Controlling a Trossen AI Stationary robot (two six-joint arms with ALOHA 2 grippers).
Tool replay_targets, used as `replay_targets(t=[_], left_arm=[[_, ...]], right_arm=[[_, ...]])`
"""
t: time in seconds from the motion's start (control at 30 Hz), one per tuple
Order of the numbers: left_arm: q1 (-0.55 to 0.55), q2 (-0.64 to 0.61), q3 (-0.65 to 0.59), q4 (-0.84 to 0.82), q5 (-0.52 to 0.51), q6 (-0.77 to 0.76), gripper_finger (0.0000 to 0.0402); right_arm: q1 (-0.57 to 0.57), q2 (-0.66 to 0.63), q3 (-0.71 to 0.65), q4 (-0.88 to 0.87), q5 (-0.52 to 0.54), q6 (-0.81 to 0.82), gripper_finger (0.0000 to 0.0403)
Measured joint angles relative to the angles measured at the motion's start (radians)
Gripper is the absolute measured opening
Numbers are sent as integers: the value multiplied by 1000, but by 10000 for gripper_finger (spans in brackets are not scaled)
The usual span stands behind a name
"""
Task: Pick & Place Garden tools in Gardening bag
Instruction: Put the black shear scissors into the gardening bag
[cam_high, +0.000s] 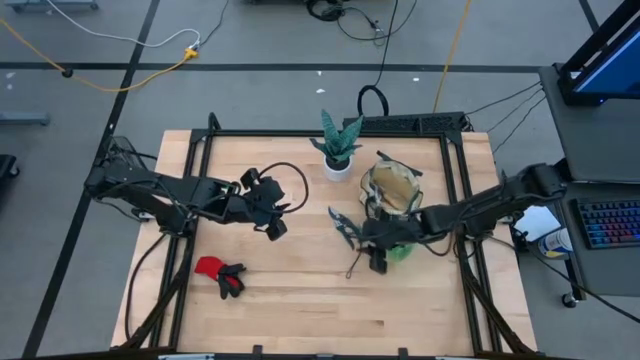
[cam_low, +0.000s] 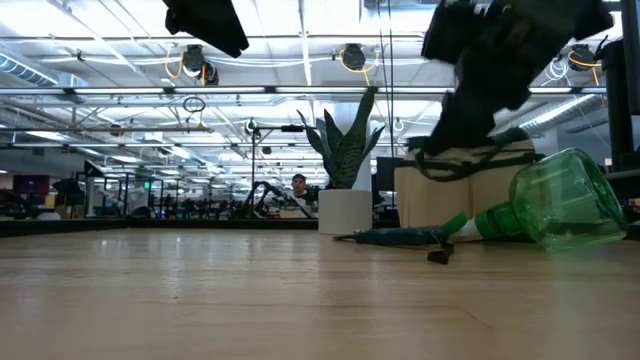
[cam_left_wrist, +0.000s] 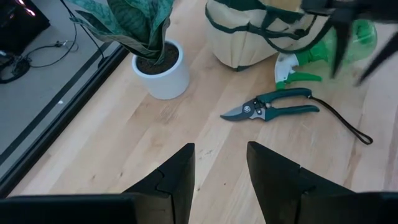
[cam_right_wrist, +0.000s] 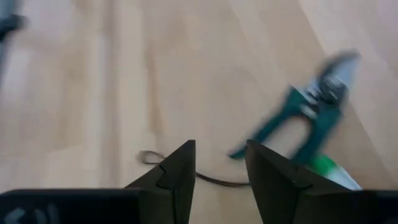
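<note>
Pruning shears (cam_left_wrist: 270, 107): flat on the wood, teal handles, blades together, a dark wrist cord trailing off the handles; they lie just ahead of the right gripper (cam_right_wrist: 219, 163) and well ahead of the left gripper (cam_left_wrist: 220, 163).
Spray bottle (cam_low: 560, 208): green, tipped on its side, directly under the right gripper and touching or nearly touching the gardening bag (cam_high: 391, 186); from above the arm covers most of it.
Gardening bag: upright, beige with dark trim and loop handles, just behind the right gripper; its contents cannot be made out.
Gloves (cam_high: 220, 273): red and black, lying on the table near the left gripper, on the side toward the table's front edge.
Right gripper: raised over the bottle and shears, fingers parted with bare table showing between them, nothing held.
Left gripper: raised above the table's left half, fingers parted, nothing between them.
Hard to make out: the right wrist view is smeared, so the shears' blades and cord show only roughly; in the low view both grippers are cut off at the top.
Plant pot (cam_left_wrist: 163, 73): white, holding a green plant, beside the bag.
Open room: bare wood lies between the two grippers and along the front edge; dark frame rails run along the table's sides.
</note>
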Motion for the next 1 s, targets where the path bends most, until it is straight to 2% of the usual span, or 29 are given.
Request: replay_targets(t=[0.2, 0.33, 0.47, 0.53, 0.63, 0.77, 1.0], left_arm=[[0, 0, 0, 2, -3, 0, 152], [0, 0, 0, 2, -11, 0, 152], [0, 0, 0, 1, -11, 0, 152], [0, 0, 0, 0, -10, 0, 152], [0, 0, 0, -6, -10, 0, 152], [0, 0, 0, -6, -10, 0, 152], [0, 0, 0, -6, -10, -1, 152]], right_arm=[[51, -27, 0, 172, 4, -105, 130], [72, -24, 0, 325, -2, -273, 130], [73, -21, 1, 414, -107, -461, 130], [71, -21, 1, 447, -160, -506, 130], [54, -21, 1, 453, -172, -486, 130], [22, -22, 1, 404, -102, -409, 141], [-28, 27, -10, 312, -45, -295, 210]])
